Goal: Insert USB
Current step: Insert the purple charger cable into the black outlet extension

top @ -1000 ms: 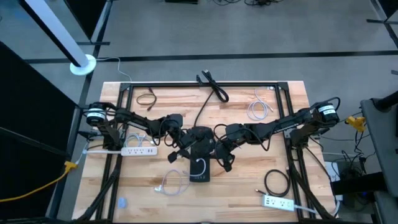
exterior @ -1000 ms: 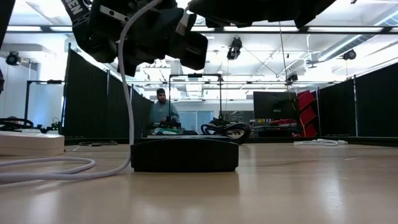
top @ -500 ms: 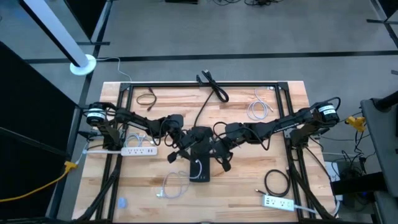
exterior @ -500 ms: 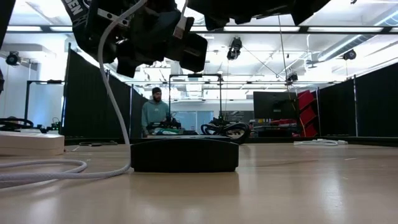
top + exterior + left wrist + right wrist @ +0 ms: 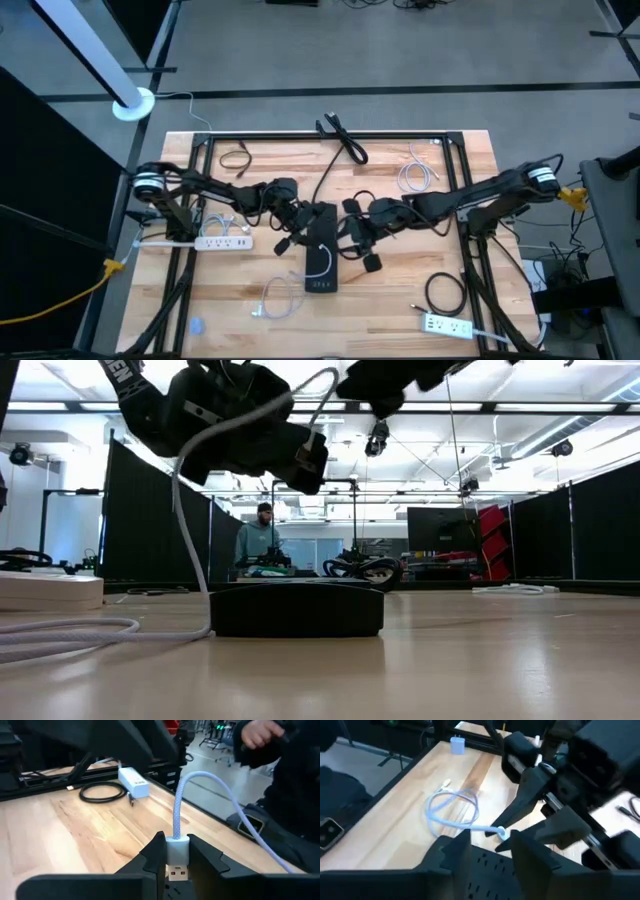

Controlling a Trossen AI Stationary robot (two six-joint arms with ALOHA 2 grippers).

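A black box-shaped hub (image 5: 320,255) lies flat mid-table, also seen in the low view (image 5: 297,608). A white USB cable (image 5: 272,293) lies coiled on the wood near it and runs up to a white plug (image 5: 176,851) with a metal tip. My left gripper (image 5: 291,226) hangs above the hub's left far corner, shut on that plug. My right gripper (image 5: 358,245) hovers by the hub's right side, open, with nothing between its fingers (image 5: 455,845). My left gripper pinches the white plug housing (image 5: 176,849) between its two fingertips (image 5: 155,854), one on each side. The metal tip (image 5: 176,872) sticks back between the fingers. The plug is lifted clear of the table, and the cable (image 5: 190,510) arcs away from it and hangs slack to the wood.
A white power strip (image 5: 225,242) lies at the left and another (image 5: 447,325) at the near right. A black cable coil (image 5: 445,292), a black cord (image 5: 340,135), a white cable (image 5: 415,175) and a blue charger (image 5: 456,745) lie around. A person (image 5: 258,540) stands far behind.
My left gripper has turned and tipped with the plug, so the cable now arcs over its top instead of dropping straight down. My right gripper has risen and drawn back a little toward the table's right edge. The hub has stayed put.
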